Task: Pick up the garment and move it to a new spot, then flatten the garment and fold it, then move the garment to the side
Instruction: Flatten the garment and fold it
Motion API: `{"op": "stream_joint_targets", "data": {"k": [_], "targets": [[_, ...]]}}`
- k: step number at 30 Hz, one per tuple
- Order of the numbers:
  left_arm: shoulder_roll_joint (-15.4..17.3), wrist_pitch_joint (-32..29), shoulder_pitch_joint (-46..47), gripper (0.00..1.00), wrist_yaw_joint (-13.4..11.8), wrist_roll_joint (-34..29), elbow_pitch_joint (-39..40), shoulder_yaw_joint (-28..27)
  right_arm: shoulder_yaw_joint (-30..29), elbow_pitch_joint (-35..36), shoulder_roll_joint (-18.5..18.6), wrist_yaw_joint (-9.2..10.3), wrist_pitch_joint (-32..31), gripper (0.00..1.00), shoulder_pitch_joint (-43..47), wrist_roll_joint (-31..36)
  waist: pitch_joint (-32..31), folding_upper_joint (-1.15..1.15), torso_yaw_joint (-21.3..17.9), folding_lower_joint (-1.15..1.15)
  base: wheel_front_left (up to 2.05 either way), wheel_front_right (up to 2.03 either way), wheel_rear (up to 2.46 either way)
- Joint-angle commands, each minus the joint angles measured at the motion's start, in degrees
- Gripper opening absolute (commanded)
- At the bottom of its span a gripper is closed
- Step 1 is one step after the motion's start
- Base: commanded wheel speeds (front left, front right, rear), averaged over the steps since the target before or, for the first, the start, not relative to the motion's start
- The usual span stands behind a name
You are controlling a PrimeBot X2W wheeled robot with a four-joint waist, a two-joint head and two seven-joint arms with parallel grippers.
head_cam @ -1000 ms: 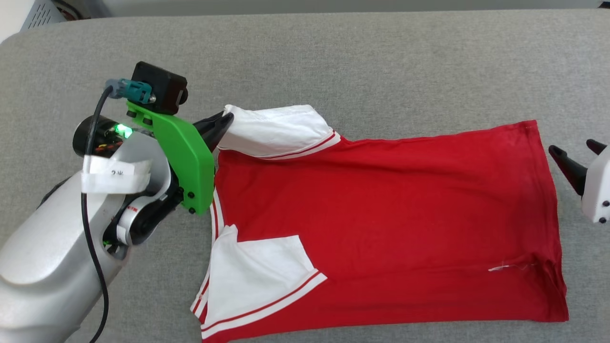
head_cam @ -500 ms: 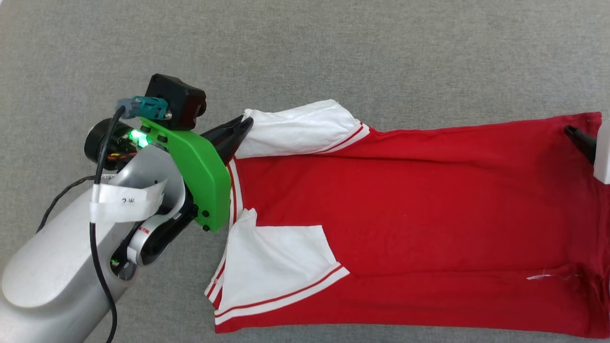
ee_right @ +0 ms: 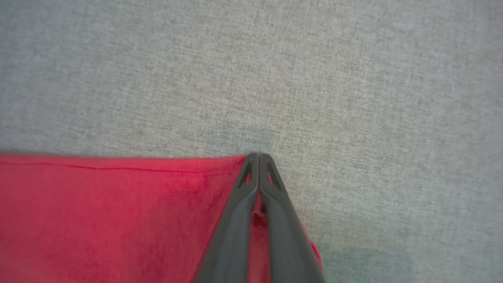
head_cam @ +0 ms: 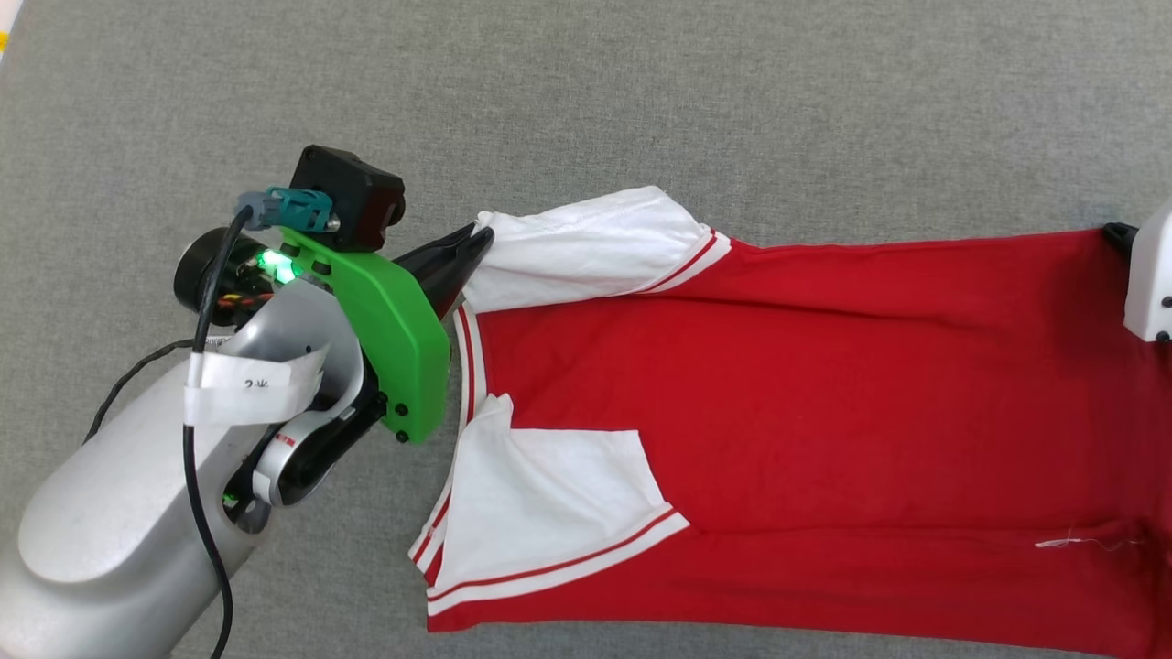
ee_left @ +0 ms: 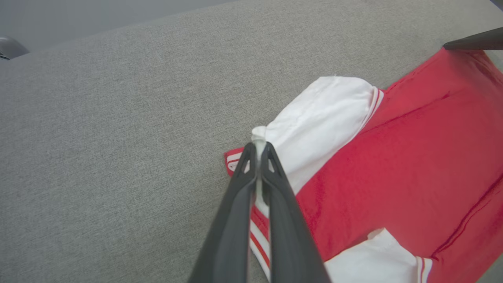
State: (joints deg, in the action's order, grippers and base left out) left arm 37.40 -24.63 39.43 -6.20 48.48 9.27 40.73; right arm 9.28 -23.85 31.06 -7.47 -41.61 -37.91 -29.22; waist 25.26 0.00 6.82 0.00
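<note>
- Head view: the garment (head_cam: pixel 824 412) lies spread on the grey table (head_cam: pixel 641 91) with its long axis running from 9 to 3 o'clock, neck end at 9 and hem at 3. A plain red face is up, and the two white sleeves with striped trim sit at the neck end. The left gripper (head_cam: pixel 476 243) is at the garment's 10 o'clock corner and the right gripper (head_cam: pixel 1115 234) at its 2 o'clock corner. Each arm therefore has its own end of the far edge, and the cloth lies toward 6 o'clock from both.
- Left wrist view: the left gripper (ee_left: pixel 258 147) is pressed together on a nub of white sleeve (ee_left: pixel 326 106). The red body spreads away toward 4 o'clock.
- Right wrist view: the right gripper (ee_right: pixel 259 157) is closed on the hem corner, with red cloth showing in the slit. The garment (ee_right: pixel 118 216) extends toward 8 o'clock. The far edge looks ready to be lifted or pulled taut.
</note>
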Motion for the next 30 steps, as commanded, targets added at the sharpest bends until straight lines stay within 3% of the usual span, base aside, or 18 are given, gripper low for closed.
{"op": "stream_joint_targets", "data": {"k": [1, 15, 30], "targets": [[-0.24, 0.61, 0.63, 0.0, 0.4, 0.18, -0.45, -0.09, 0.63, -1.49, -0.47, -0.02, 0.37, 0.0, 0.69, -0.37, -0.75, 0.0, -0.16, 0.0, 0.0, 0.0, 0.0], [-1.23, 3.57, -3.82, 0.0, -0.07, 1.87, -5.87, 0.18, -2.89, -0.68, -0.16, -0.02, 11.57, 0.0, 5.53, -4.18, -9.17, 0.0, -1.44, 0.0, 0.0, 0.0, 0.0], [-0.59, 6.04, -15.25, 0.0, -2.92, 4.05, -4.4, 2.18, -5.8, 6.91, -1.08, -0.02, 20.2, 0.0, 21.97, -9.45, -15.47, 0.0, -1.41, 0.0, 0.0, 0.0, 0.0]]}}
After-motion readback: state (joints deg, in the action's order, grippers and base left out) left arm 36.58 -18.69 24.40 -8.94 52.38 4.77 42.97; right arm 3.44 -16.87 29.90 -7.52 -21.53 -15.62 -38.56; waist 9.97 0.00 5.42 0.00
